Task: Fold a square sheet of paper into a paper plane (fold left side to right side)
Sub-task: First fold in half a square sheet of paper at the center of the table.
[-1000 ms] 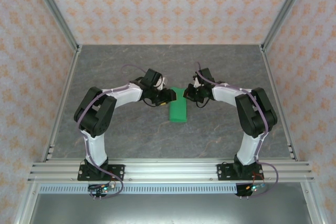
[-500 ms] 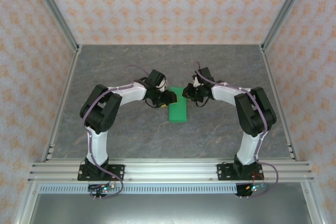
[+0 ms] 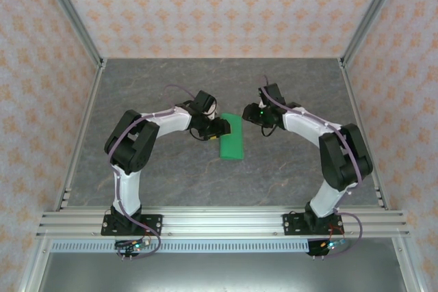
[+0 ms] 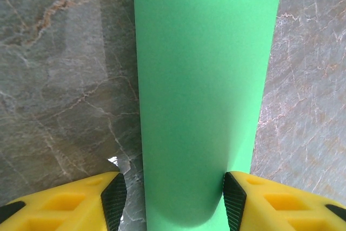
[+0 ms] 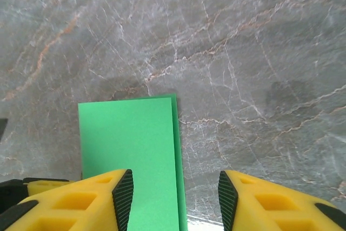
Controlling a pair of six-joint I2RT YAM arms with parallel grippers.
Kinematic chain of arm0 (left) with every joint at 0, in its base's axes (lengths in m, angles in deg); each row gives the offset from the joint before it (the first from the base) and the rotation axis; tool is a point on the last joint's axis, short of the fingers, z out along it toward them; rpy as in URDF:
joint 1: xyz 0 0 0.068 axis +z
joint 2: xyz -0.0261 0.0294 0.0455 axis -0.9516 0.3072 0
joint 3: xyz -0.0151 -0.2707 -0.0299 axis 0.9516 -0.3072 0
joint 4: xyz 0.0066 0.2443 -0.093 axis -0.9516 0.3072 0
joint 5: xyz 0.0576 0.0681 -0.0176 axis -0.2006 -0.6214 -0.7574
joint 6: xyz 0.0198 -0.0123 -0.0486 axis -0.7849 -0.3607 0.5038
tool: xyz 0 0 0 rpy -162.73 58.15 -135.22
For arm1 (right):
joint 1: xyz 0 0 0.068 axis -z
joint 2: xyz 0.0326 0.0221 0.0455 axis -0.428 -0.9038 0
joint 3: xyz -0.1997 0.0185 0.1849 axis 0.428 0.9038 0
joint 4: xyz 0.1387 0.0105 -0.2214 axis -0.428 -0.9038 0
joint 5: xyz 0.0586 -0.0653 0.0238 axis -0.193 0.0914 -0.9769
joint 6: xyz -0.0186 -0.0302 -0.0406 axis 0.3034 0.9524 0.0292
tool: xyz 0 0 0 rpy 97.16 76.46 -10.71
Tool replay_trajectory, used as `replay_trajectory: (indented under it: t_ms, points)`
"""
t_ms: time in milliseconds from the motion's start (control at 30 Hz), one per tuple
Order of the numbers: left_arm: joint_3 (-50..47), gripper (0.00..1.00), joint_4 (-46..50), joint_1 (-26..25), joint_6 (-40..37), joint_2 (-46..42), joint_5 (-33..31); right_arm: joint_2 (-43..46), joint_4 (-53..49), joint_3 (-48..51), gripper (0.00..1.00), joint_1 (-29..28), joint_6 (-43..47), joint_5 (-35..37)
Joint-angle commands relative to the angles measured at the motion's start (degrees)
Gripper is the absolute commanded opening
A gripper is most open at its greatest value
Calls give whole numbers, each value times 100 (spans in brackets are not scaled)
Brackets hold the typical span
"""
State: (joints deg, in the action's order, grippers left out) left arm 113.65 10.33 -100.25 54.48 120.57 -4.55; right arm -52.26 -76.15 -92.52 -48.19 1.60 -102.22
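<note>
Looking down past my left hand (image 4: 174,198), I lose both ends of the square sheet of paper (image 4: 203,79). One end runs out of view ahead of my fingers, and the other slips out of sight beneath my fingertips. My left hand is open, with its two yellow fingers (image 4: 65,206) standing on either side of the green strip. One pad has bare worktop (image 4: 59,79) between it and the paper. The other sits right at the paper's edge, and I cannot tell whether it touches.

My right hand (image 5: 173,196) is open too and hangs over a corner of the sheet, whose long edge runs between the fingers. One of those fingers hides the part of the sheet nearest to it.

The sheet lies flat on the worktop between my two hands, folded to a narrow, bright green rectangle. By my right hand the top layer stops just short of the one under it, leaving a thin green sliver.
</note>
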Motion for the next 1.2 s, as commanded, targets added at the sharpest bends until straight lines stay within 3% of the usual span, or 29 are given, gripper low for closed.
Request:
replay_trajectory:
  t_ms: [0, 1167]
  points:
    - [69, 55, 346, -43, 62, 265, -323, 153, -213, 102, 49, -6, 95, 353]
    - [355, 57, 809, -255, 1, 652, -603, 294, -204, 234, 50, -6, 93, 268]
